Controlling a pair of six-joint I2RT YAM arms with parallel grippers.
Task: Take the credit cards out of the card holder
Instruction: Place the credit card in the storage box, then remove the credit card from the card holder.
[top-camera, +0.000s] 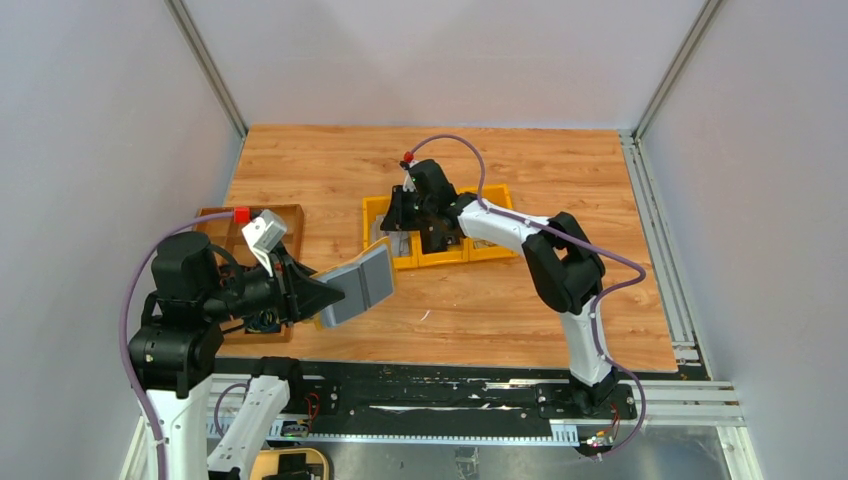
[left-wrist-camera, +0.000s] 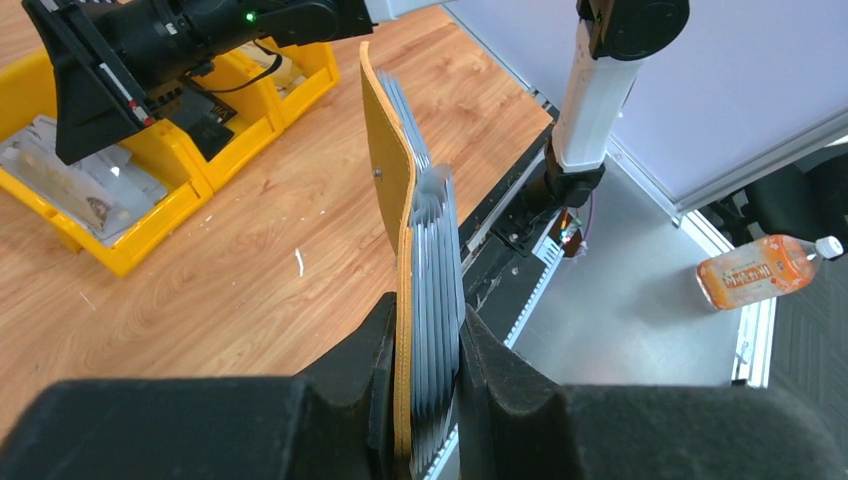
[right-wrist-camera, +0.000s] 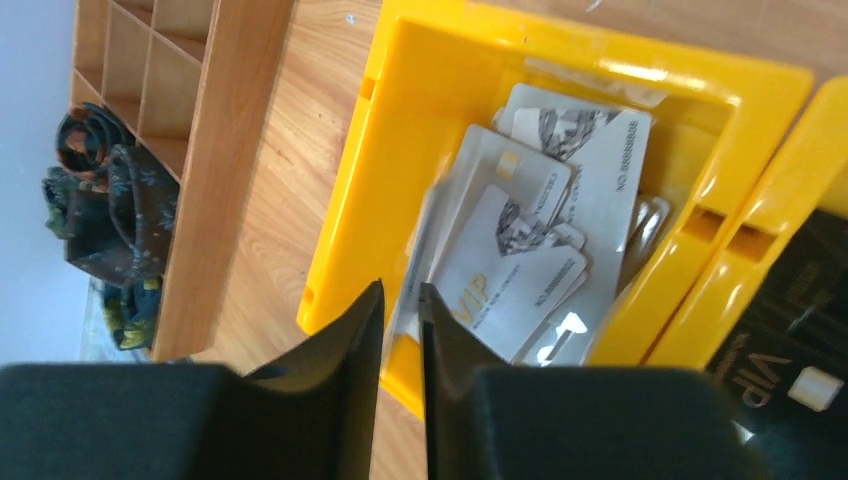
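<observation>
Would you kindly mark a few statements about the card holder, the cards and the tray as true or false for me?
1. The left fingers clamp the small flat mustard-yellow card holder. True.
2. The card holder lies flat on the wooden table. False: it is held up off the table.
3. White plastic cards lie in the yellow plastic bin below the right fingers. True.
4. The brown wooden compartment tray holds the white cards. False: they lie in the yellow bin.
5. The card holder is snapped shut. False: it is open, with its grey lining showing.
</observation>
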